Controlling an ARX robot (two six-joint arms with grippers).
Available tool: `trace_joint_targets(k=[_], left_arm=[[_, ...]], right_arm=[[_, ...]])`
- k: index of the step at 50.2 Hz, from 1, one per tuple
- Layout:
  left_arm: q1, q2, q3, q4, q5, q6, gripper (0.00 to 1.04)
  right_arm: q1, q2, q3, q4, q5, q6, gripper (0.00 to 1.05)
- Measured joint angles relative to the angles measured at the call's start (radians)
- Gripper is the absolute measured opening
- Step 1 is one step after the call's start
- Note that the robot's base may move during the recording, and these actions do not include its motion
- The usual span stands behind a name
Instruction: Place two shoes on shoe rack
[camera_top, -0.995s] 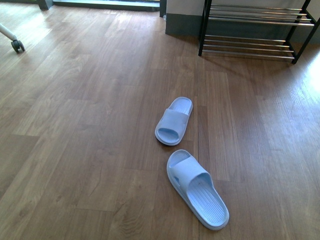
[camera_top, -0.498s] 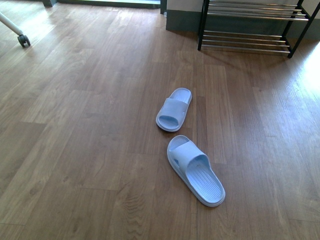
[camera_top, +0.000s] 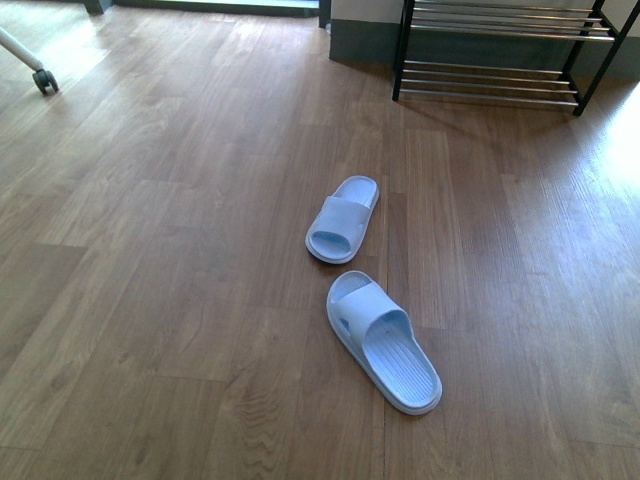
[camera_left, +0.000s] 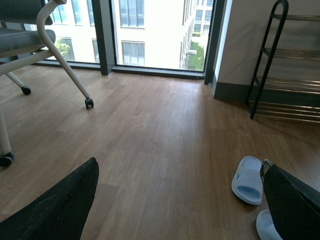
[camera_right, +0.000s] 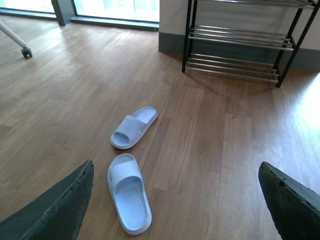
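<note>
Two pale blue slide shoes lie on the wooden floor. The farther shoe (camera_top: 342, 220) (camera_left: 247, 179) (camera_right: 133, 128) sits mid-floor, and the nearer shoe (camera_top: 383, 341) (camera_right: 128, 192) lies just in front of it. The black shoe rack (camera_top: 500, 55) (camera_left: 280, 65) (camera_right: 240, 42) with chrome bars stands against the wall at the back right, empty. My left gripper (camera_left: 180, 192) is open above bare floor, the shoes beside its one finger. Wide open too is my right gripper (camera_right: 175, 192), with the nearer shoe beside one of its fingers (camera_right: 60, 210). No arm shows in the front view.
A chair on castors (camera_left: 50, 55) stands at the far left; one castor (camera_top: 44, 80) (camera_right: 27, 52) shows at the back left. A grey skirting and wall corner (camera_top: 362, 35) adjoin the shoe rack. A window (camera_left: 150, 32) runs along the back.
The front view has shifted: both shoes and the rack sit higher in the frame than a second ago, and slightly further left than half a second ago.
</note>
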Motion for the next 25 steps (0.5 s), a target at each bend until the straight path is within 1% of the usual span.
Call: trace_joint_targets(k=[16,21,23,25], left_arm=[[0.0,0.0,0.0,0.0,0.002,0.0,0.95],[0.0,0.0,0.0,0.0,0.002,0.0,0.95],[0.0,0.0,0.0,0.0,0.002,0.0,0.95],[0.0,0.0,0.0,0.0,0.002,0.0,0.95]], right_arm=[[0.002,0.0,0.001,0.0,0.006,0.0,0.96],[-0.009,0.008,0.003,-0.005,-0.028,0.016,0.96],[-0.023,0.045,0.011,0.022,-0.039,0.039,0.96],[-0.021,0.109,0.026,0.079,0.001,0.039,0.96]])
